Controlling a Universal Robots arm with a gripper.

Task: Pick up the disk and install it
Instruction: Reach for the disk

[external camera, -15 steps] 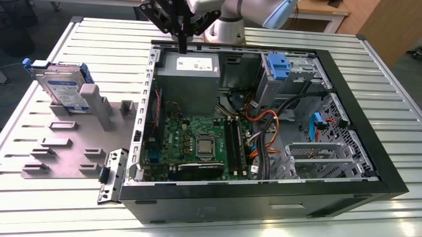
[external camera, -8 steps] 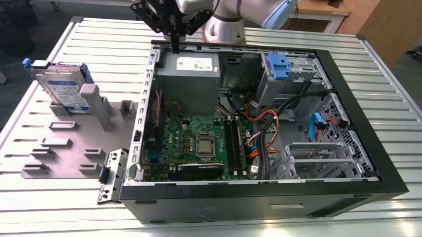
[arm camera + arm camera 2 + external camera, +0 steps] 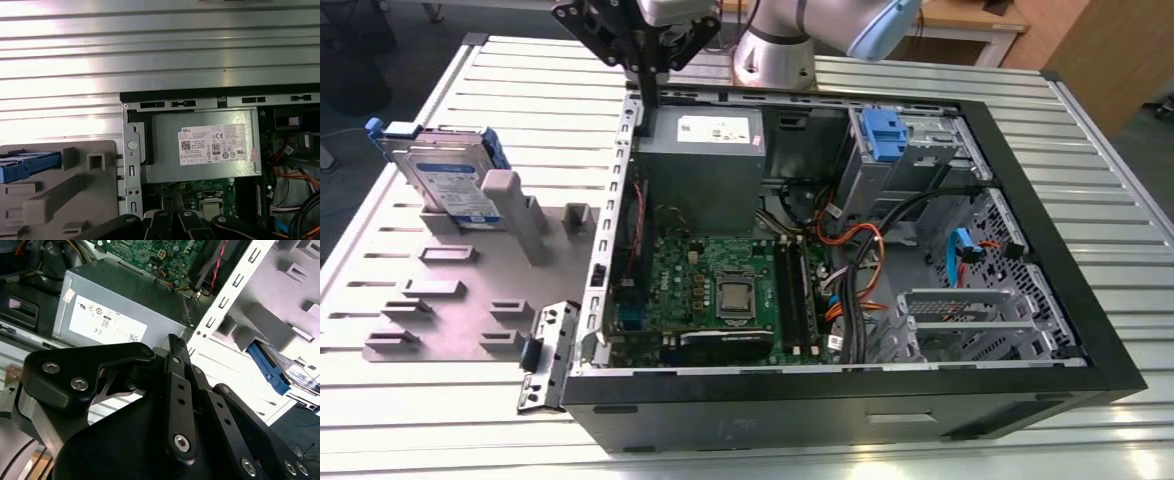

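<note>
Disk (image 3: 451, 182) upright in fixture (image 3: 400, 330) — case (image 3: 787, 425) beside it.

**First wrist view: open computer case and fixture plate on the ribbed table**

The grey rectangular metal power supply box (image 3: 165, 150), bearing a white sticker (image 3: 214, 145), sits in a corner of the black-rimmed open computer case (image 3: 200, 94). The green motherboard (image 3: 190, 192) adjoins it and orange cables (image 3: 295, 175) run nearby. Just outside the case wall lies the grey moulded plastic fixture plate (image 3: 65, 200), and the blue plastic carrier frame of the disk (image 3: 27, 166) rests on it. Case and plate stand on the ribbed silver metal table (image 3: 150, 50). The black jointed gripper (image 3: 170, 225) overlaps the motherboard's edge.
</note>
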